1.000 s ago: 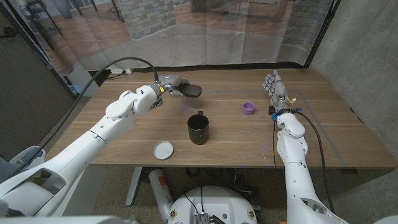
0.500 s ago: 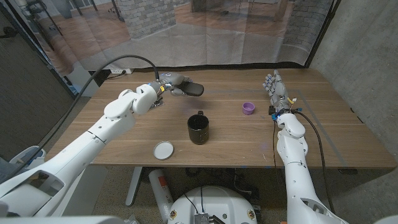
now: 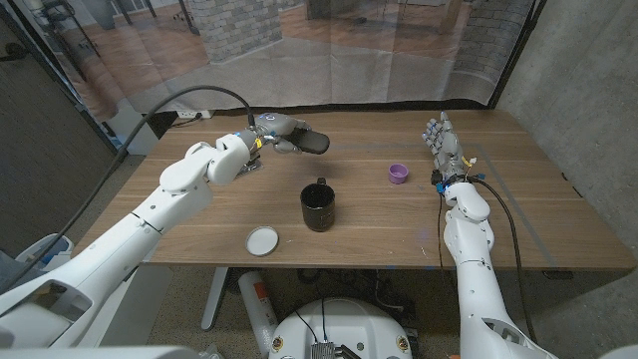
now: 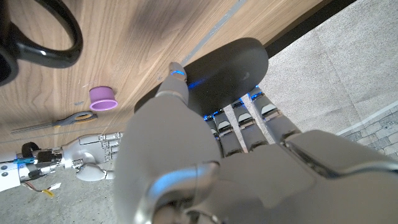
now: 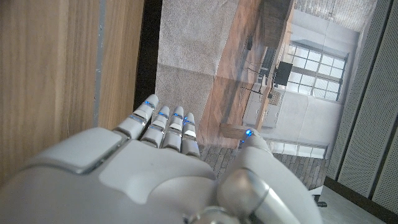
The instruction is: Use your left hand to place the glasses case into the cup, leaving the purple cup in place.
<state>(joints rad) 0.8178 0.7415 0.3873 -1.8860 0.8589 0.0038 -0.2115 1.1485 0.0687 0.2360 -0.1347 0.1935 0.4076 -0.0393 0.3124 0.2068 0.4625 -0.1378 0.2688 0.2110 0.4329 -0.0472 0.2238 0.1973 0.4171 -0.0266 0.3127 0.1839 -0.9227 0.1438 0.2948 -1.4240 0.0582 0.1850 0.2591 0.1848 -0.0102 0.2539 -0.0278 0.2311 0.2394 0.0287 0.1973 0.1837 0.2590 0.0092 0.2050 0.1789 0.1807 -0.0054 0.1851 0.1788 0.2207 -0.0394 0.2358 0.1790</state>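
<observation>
Left hand [image 3: 271,131] fingers [image 4: 239,127] clasped round glasses case [image 3: 312,143], raised beyond black cup [image 3: 318,206]. Right hand [image 3: 439,137] fingers straight, empty, beside purple cup [image 3: 399,174].

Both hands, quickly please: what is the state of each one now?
Left hand: closed, holding the glasses case above the table.
Right hand: open, holding nothing.

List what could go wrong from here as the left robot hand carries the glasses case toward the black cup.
1. The glasses case juts out sideways from the left robot hand; it may need tilting end-down or could catch the black cup rim.
2. A bump might tip the cup.
3. Overshooting right could disturb the purple cup.
</observation>
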